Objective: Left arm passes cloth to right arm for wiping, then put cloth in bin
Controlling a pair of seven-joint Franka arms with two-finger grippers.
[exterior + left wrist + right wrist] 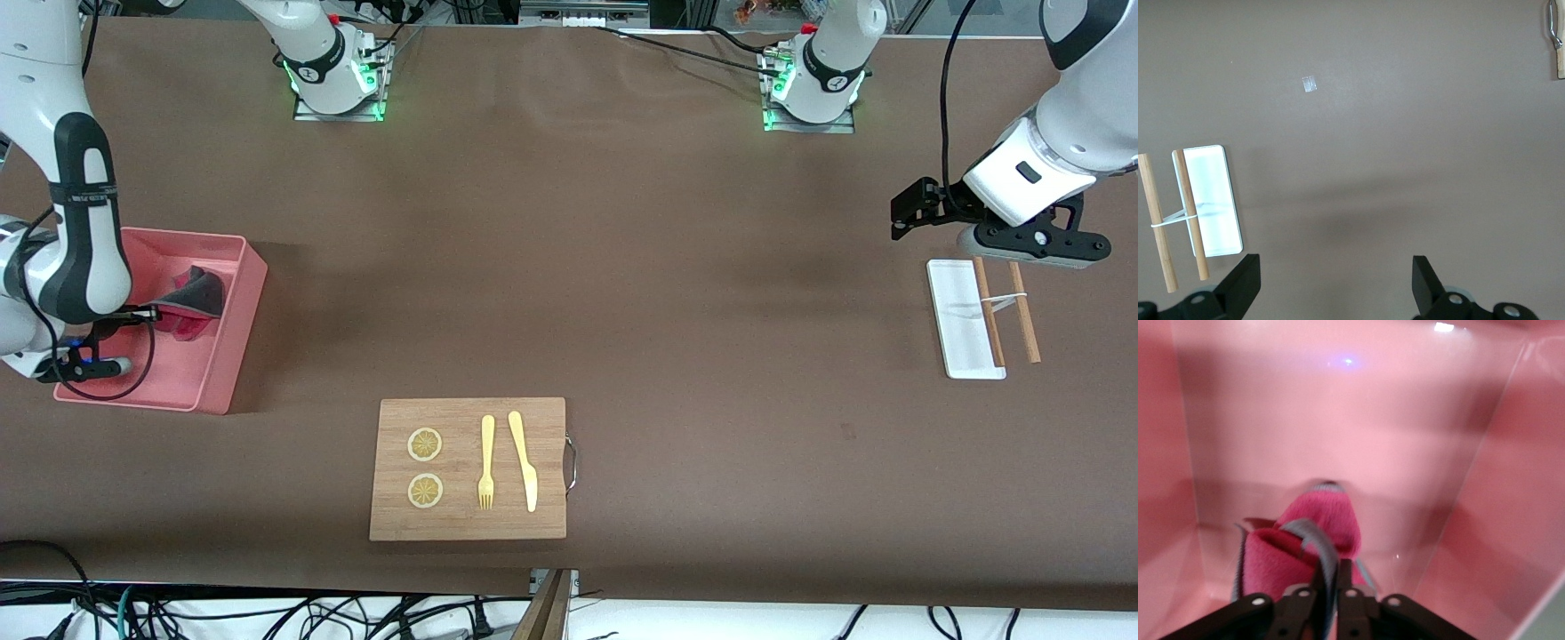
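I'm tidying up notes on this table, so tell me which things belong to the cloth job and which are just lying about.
Job: cloth, bin, right gripper.
Lying about: cutting board, lemon slices, fork, knife, white tray, chopsticks.

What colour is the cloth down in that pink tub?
The cloth is crimson-pink with a dark grey face and edging; the right wrist view shows it best.

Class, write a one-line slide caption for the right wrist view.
Right gripper inside the bin, its nearly closed jaws pinching the crimson-and-grey cloth.
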